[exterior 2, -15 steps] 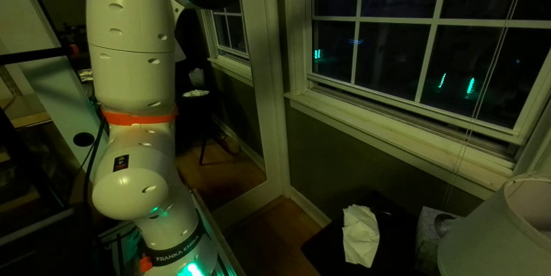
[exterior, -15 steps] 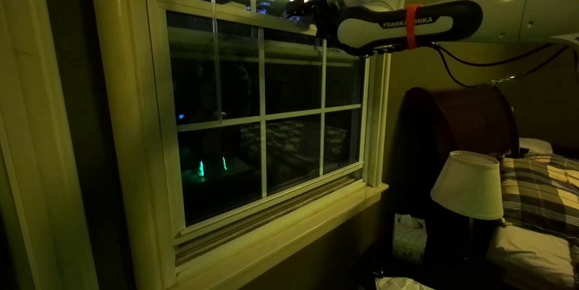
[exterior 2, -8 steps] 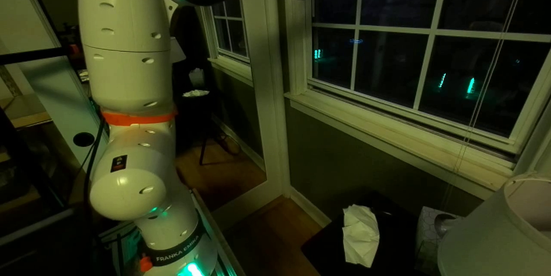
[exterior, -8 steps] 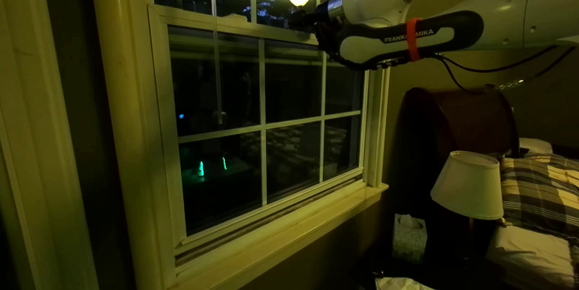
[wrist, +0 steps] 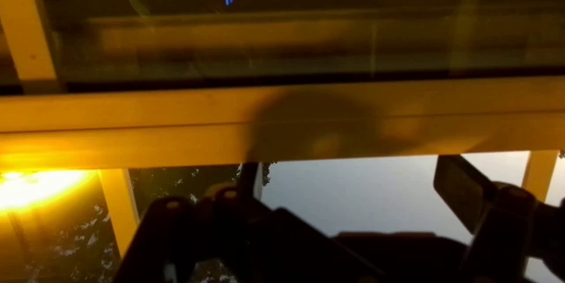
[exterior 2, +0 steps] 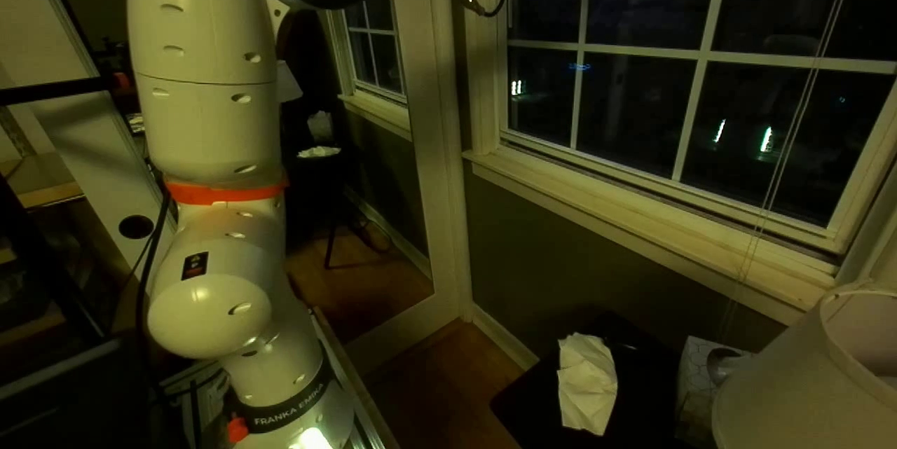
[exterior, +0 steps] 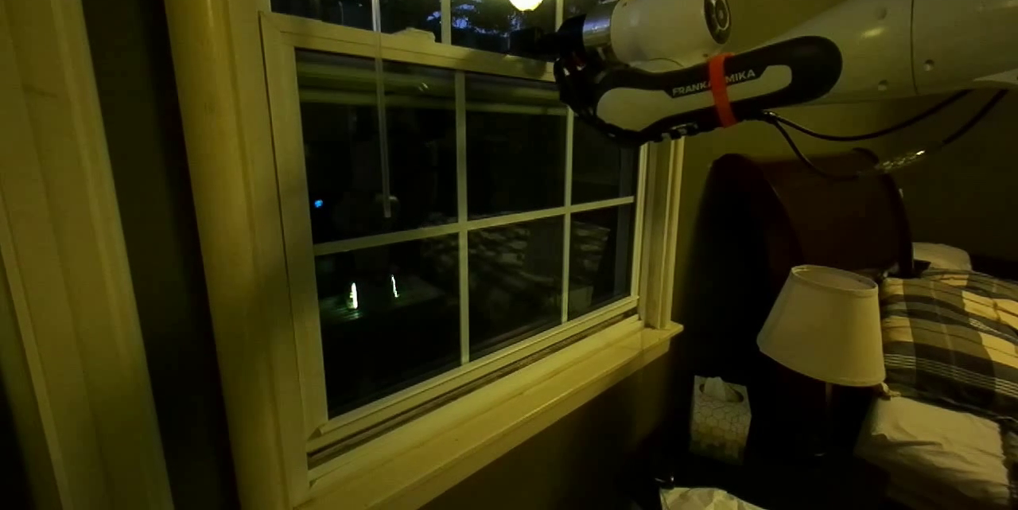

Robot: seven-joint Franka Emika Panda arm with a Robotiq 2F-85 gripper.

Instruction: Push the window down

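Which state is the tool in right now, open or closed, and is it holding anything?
Tool: open, fingers apart with nothing held between them; whether it touches the window can't be told.

Setting: home, evidently a bedroom. Basis: lower than the end effector (wrist: 348, 169), plaid bedding (exterior: 954, 327), dark curved headboard (exterior: 819, 212), shaded lamp (exterior: 823, 327), patterned tissue box (exterior: 720, 421); just ahead of it, a cream-painted, many-paned sash window (exterior: 463, 216).
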